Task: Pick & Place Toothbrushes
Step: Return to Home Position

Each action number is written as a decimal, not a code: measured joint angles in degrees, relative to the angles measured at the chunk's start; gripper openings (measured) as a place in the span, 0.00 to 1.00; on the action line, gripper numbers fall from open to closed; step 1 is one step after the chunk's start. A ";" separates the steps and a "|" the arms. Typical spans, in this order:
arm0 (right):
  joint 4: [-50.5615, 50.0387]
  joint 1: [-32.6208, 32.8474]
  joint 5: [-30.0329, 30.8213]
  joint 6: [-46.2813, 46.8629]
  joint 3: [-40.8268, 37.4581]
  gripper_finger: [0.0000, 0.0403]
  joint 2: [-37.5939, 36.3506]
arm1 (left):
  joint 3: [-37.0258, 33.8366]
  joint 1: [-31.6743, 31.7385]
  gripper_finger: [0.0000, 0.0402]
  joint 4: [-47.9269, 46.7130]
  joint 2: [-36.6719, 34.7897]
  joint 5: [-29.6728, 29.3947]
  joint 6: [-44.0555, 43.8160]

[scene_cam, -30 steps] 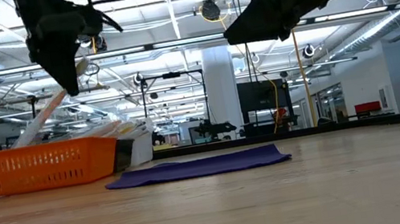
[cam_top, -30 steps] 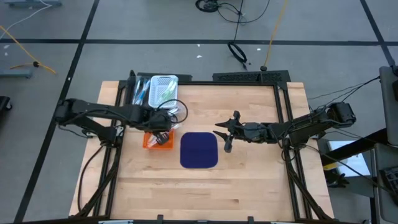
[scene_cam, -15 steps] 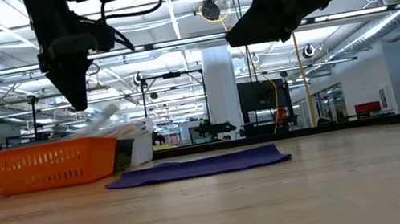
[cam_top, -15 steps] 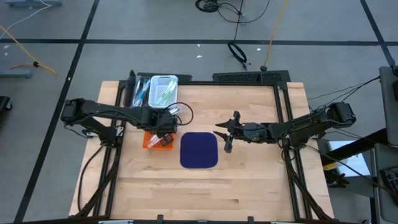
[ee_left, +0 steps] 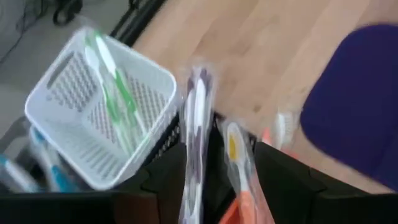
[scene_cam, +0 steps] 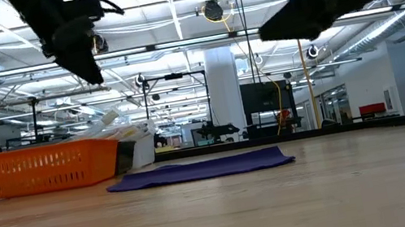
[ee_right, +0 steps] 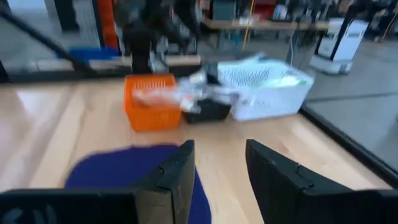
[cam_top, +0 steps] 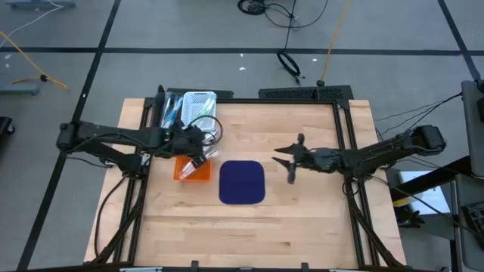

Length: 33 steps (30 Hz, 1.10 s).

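Several toothbrushes lie heaped in the orange basket (cam_top: pixel 192 171), their ends sticking out over its rim (scene_cam: pixel 108 118). In the left wrist view a purple-and-white toothbrush (ee_left: pixel 196 121) and an orange one (ee_left: pixel 239 163) show below the fingers. My left gripper (cam_top: pixel 198 156) hangs open just above this basket and holds nothing. More toothbrushes with green handles (ee_left: pixel 114 93) lie in the white basket (cam_top: pixel 200 108). My right gripper (cam_top: pixel 292 162) is open and empty, in the air to the right of the dark blue mat (cam_top: pixel 242 182).
A black tray (cam_top: pixel 169 112) with blue toothbrushes stands left of the white basket at the far edge. The mat lies flat at the table's middle (scene_cam: pixel 199 169). Bare wood stretches along the near side and the right (cam_top: pixel 302 219).
My left gripper has opened and let go of a toothbrush, which has dropped from a slant onto the heap in the orange basket. The gripper has then risen a little and tipped. My right gripper has drawn back toward the table's right edge, staying open.
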 joint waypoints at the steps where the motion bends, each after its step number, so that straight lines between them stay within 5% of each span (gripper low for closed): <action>1: 2.09 0.00 0.00 0.22 -2.12 0.33 -2.02 | -1.76 0.17 0.48 2.35 -1.88 -0.02 1.22; 12: 21.42 0.04 1.51 0.65 -25.64 0.33 -26.28 | -29.46 3.08 0.42 28.11 -26.67 3.63 4.85; 23: 7.52 0.04 2.97 -8.34 -25.50 0.33 -38.28 | -56.16 3.54 0.38 53.88 -46.10 6.13 2.28; 33: 5.76 0.02 3.07 -9.41 -25.56 0.33 -41.43 | -56.42 3.69 0.38 55.04 -47.29 -1.74 4.46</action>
